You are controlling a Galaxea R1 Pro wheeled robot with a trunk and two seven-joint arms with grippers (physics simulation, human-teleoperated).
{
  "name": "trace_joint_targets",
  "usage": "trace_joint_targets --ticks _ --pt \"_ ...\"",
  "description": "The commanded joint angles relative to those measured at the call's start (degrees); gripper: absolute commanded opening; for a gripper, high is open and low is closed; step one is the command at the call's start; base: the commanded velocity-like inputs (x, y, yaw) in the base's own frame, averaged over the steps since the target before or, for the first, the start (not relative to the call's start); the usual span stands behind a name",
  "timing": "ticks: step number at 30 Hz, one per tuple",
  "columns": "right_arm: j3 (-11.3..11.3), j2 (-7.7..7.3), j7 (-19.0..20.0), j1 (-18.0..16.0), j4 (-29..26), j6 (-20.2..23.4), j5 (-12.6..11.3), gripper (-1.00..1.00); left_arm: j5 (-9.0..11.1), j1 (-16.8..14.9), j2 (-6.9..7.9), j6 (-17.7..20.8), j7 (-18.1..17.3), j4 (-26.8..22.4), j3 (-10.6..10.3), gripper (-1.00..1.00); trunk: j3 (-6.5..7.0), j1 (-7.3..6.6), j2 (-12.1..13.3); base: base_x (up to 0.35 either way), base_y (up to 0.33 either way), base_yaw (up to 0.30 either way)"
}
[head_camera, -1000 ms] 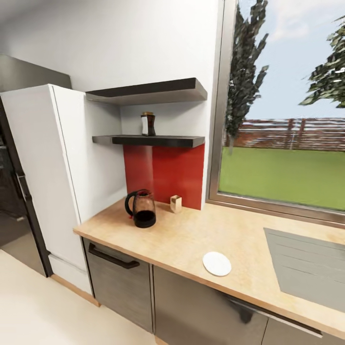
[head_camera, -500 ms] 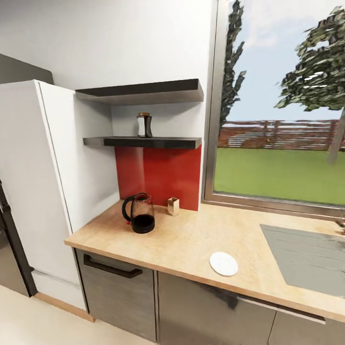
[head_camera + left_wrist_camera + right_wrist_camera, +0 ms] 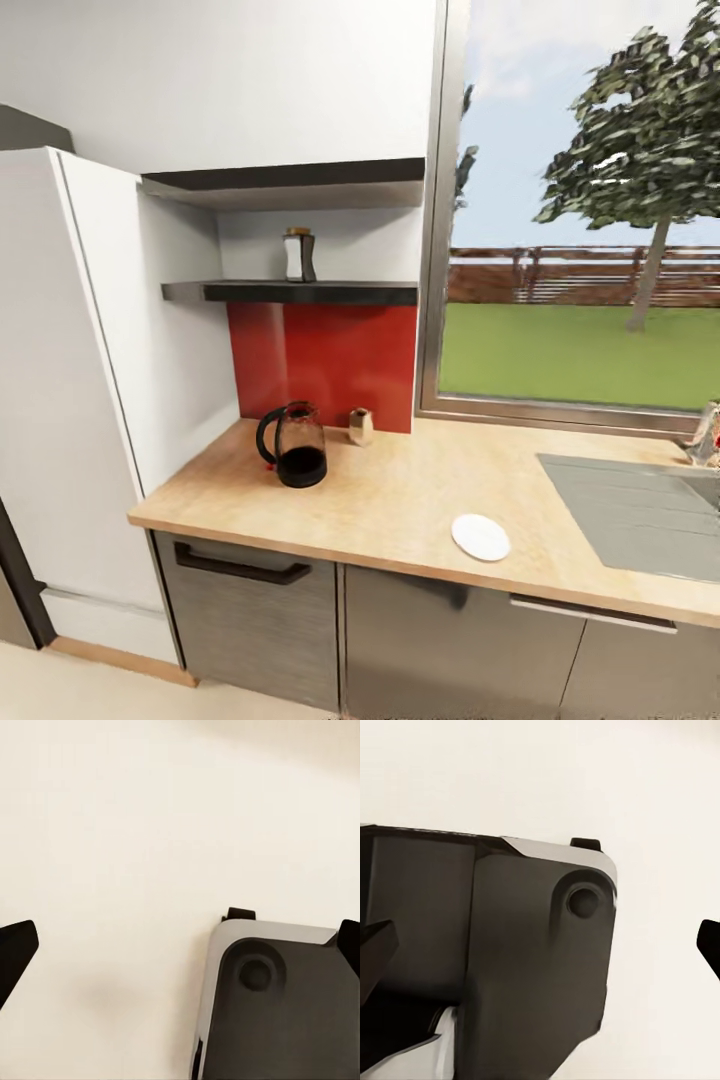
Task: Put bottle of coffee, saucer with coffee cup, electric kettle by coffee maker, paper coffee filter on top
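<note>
The bottle of coffee (image 3: 299, 256) stands on the lower dark kitchen shelf (image 3: 300, 293). Below it, the glass electric kettle (image 3: 293, 445) with its black handle sits at the back left of the kitchen countertop (image 3: 400, 500). The white saucer (image 3: 480, 537) lies bare near the counter's front edge. The coffee maker, paper coffee filter and coffee cup are out of view. In the wrist views my left gripper (image 3: 180, 949) and right gripper (image 3: 540, 945) are open and hold nothing, hanging over pale floor and the robot's dark base.
A small glass (image 3: 360, 426) stands by the red backsplash (image 3: 325, 365). The grey sink (image 3: 630, 510) is inset at the right under a large window. A tall white cabinet (image 3: 80, 400) bounds the counter's left end. A second shelf (image 3: 285, 182) hangs above.
The head camera has swung and the whole view has shifted: the counter now faces me more squarely and more window shows. The kettle, bottle and saucer have not moved.
</note>
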Motion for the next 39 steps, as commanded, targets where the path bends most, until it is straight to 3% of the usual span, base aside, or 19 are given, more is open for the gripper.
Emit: trace_joint_targets --ticks 1,23,39 --pt "-0.17 0.01 -0.08 0.0 -0.09 0.31 0.6 1.0 0.47 -0.01 -0.01 -0.21 -0.1 0.05 0.09 1.0 -0.11 0.02 -0.05 0.0 0.338 -0.145" --pt "-0.17 0.01 -0.08 0.0 -0.05 0.31 0.6 1.0 0.56 -0.01 -0.01 -0.21 -0.07 0.05 0.18 1.0 -2.03 0.02 -0.05 -0.045 0.326 -0.131" --pt "-0.26 0.01 -0.31 0.0 -1.65 0.4 0.69 1.0 0.39 -0.01 0.04 -0.16 0.23 -0.04 0.3 1.0 -3.34 0.02 -0.05 -0.164 0.157 -0.119"
